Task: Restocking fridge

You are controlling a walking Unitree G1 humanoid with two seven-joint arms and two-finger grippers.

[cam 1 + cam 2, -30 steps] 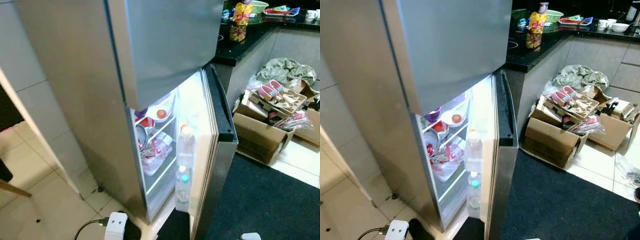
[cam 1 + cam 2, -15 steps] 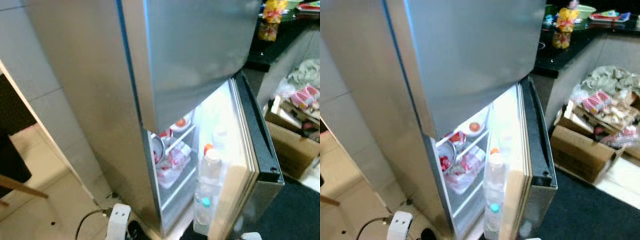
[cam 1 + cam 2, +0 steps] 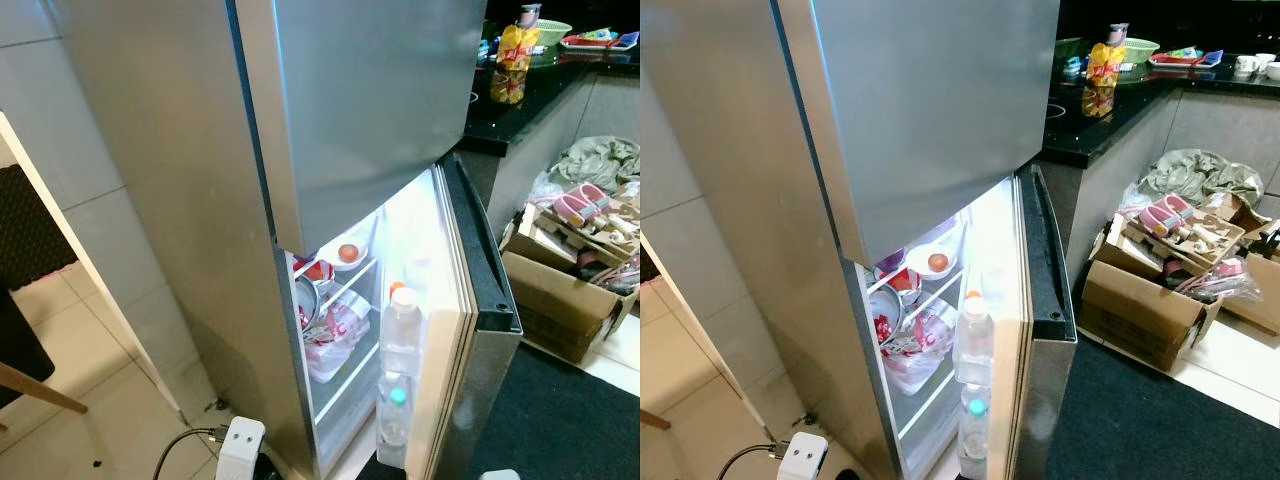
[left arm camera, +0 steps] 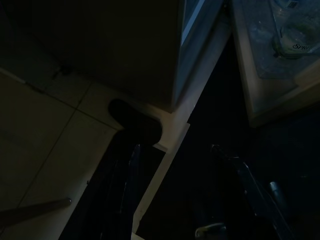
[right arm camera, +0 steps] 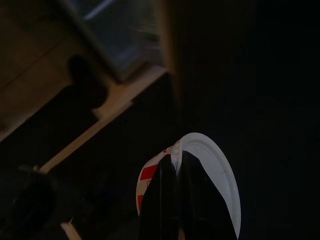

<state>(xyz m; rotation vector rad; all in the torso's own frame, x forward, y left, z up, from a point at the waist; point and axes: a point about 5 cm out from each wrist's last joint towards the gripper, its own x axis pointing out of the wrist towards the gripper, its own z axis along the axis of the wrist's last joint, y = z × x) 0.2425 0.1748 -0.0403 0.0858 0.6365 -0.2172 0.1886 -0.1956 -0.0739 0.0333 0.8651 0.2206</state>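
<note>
The silver fridge (image 3: 370, 100) stands right in front of me with its lower door (image 3: 487, 270) swung open to the right. The lit shelves hold a white bowl with a red fruit (image 3: 347, 253), a metal bowl (image 3: 306, 300) and a red-and-white bag (image 3: 335, 330). Two clear water bottles (image 3: 402, 330) stand in the door rack, one above the other. In the right wrist view my right gripper (image 5: 176, 159) is shut on the rim of a white round container with red stripes (image 5: 217, 170). In the dark left wrist view my left gripper (image 4: 175, 148) hangs open above the floor by the fridge's foot.
The white part with a cable above the tiles at the fridge's left foot belongs to my left arm. A black mat (image 3: 570, 420) covers the floor on the right, with full cardboard boxes (image 3: 560, 300) behind it. The black counter (image 3: 520, 95) carries a yellow snack bag (image 3: 513, 60). A chair (image 3: 20, 340) stands at left.
The camera has swung, so the whole picture has shifted and the fridge now sits nearer the middle. Nothing in the fridge has moved.
</note>
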